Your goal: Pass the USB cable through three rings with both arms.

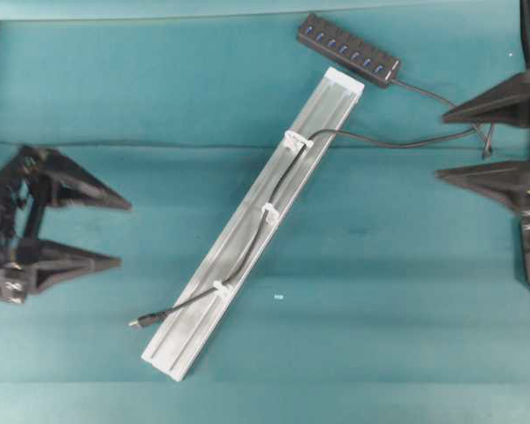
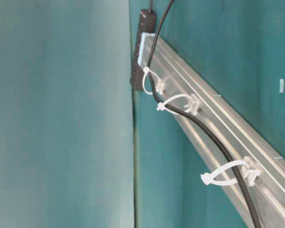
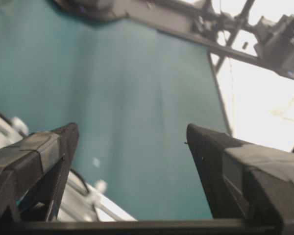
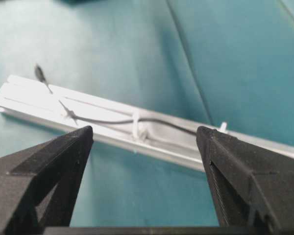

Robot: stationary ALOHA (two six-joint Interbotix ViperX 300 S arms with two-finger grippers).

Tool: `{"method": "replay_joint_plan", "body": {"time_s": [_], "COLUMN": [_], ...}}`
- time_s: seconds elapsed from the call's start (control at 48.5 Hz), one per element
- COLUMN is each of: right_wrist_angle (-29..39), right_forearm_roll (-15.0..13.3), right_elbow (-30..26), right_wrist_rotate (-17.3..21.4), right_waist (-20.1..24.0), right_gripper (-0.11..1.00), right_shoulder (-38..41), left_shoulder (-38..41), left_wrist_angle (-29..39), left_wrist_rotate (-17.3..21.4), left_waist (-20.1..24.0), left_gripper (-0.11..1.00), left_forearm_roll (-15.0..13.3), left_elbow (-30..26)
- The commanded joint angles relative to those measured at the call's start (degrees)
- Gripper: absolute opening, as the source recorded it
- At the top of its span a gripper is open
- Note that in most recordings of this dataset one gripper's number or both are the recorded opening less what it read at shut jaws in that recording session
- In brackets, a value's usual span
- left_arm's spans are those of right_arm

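The black USB cable [image 1: 380,141] runs from the hub [image 1: 349,49] onto the silver rail [image 1: 247,230]. It passes through all three rings [image 1: 296,140] [image 1: 269,212] [image 1: 221,287], and its plug [image 1: 138,323] lies on the cloth just left of the rail's near end. The table-level view shows the cable [image 2: 199,126] inside each white loop [image 2: 173,102]. My left gripper [image 1: 124,234] stands open and empty at the far left, well clear of the plug. My right gripper [image 1: 440,146] is open and empty at the right edge, with the rail and cable [image 4: 108,120] ahead of it.
The black hub with blue ports lies at the back, just beyond the rail's far end. A slack loop of cable reaches toward the right gripper. A small pale scrap [image 1: 278,297] sits on the teal cloth right of the rail. A fold crosses the cloth [image 1: 159,146].
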Motion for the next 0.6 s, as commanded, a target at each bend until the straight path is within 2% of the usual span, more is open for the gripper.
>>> {"method": "replay_joint_plan", "body": {"time_s": [0.0,0.288,0.474,0.577], "right_wrist_angle": [-0.44,-0.44,-0.44,-0.35], "right_forearm_roll": [0.00,0.00,0.00,0.00], "right_elbow": [1.49,5.98,8.35,9.32], "right_wrist_rotate": [0.62,0.62,0.62,0.70], "right_waist": [-0.09,-0.09,-0.09,-0.18], "right_gripper": [0.85,0.85,0.85,0.85], "right_shoulder": [-2.72,-10.72,-15.91,-17.93], "left_shoulder": [-1.05,-7.91,-14.06,-16.52], "left_wrist_angle": [0.00,1.32,9.67,13.80], "left_wrist_rotate": [0.79,2.46,5.98,6.59], "left_waist": [0.44,0.97,1.05,1.58], "left_gripper": [0.96,0.96,0.96,0.96], "left_forearm_roll": [0.26,0.26,0.26,0.26], "left_elbow": [-0.79,-1.32,-2.64,-3.60]}}
